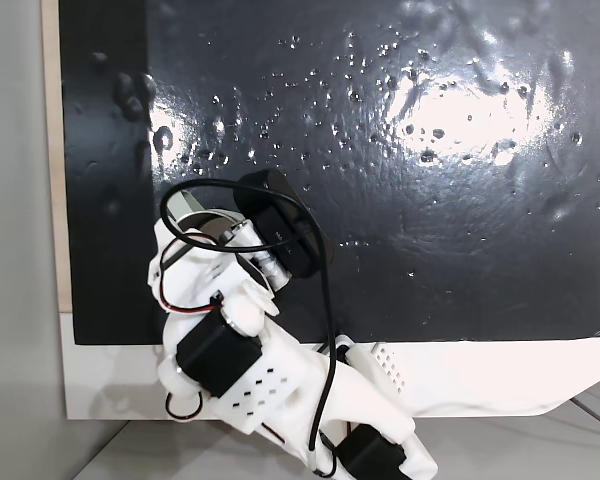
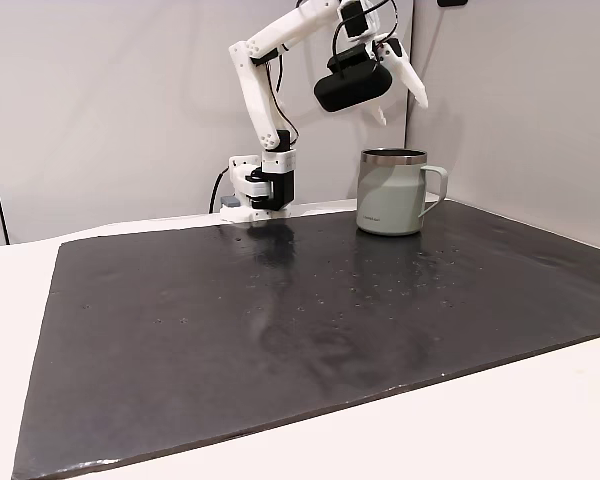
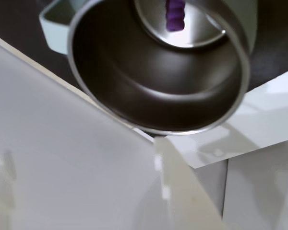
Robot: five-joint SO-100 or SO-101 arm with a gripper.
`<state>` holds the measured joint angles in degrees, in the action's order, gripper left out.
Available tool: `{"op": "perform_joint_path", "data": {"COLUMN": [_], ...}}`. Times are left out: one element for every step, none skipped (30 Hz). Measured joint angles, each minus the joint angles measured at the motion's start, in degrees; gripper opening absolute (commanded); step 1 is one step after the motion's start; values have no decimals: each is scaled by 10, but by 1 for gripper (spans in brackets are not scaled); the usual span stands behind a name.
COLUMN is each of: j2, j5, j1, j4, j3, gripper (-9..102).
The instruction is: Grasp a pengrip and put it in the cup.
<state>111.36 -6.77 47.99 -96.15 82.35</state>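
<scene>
In a fixed view from above, the white arm (image 1: 280, 390) with black motors reaches in from the lower edge over a glossy black mat (image 1: 430, 200), and a looped black cable (image 1: 325, 300) runs along it; the arm covers whatever stands beneath it. In a fixed view from the table's front, the arm rises from its base (image 2: 260, 190) at the mat's far edge and bends over to the right, so that the gripper (image 2: 405, 85) hangs above the cup (image 2: 390, 195), a pale grey-green steel mug whose handle points right. Its white fingers (image 2: 413, 75) are spread apart with nothing between them. The mug stands upright on the dark mat (image 2: 280, 330), near the far edge. In the wrist view, the camera looks down into the mug's (image 3: 158, 91) shiny inside, where the pengrip (image 3: 175, 14), purple and ribbed, lies on the bottom, and a pale blurred finger (image 3: 180, 191) crosses the foreground.
</scene>
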Motion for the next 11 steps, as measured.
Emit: {"op": "perform_joint_path", "data": {"j2": [1,2,4,4,5,7,9,10,12,14,17], "j5": [0,0,1,2,3,3,4,4,4,4,4], "j1": [-3,-4,-4,-4,-4,-2,0,0,0,-2,-3], "j4": [0,0,0,0,0,0,0,0,0,0,0], "j3": [1,4,4,5,5,5,5,10,12,14,18], "gripper": [30,30,29,29,29,29,29,29,28,28,28]}}
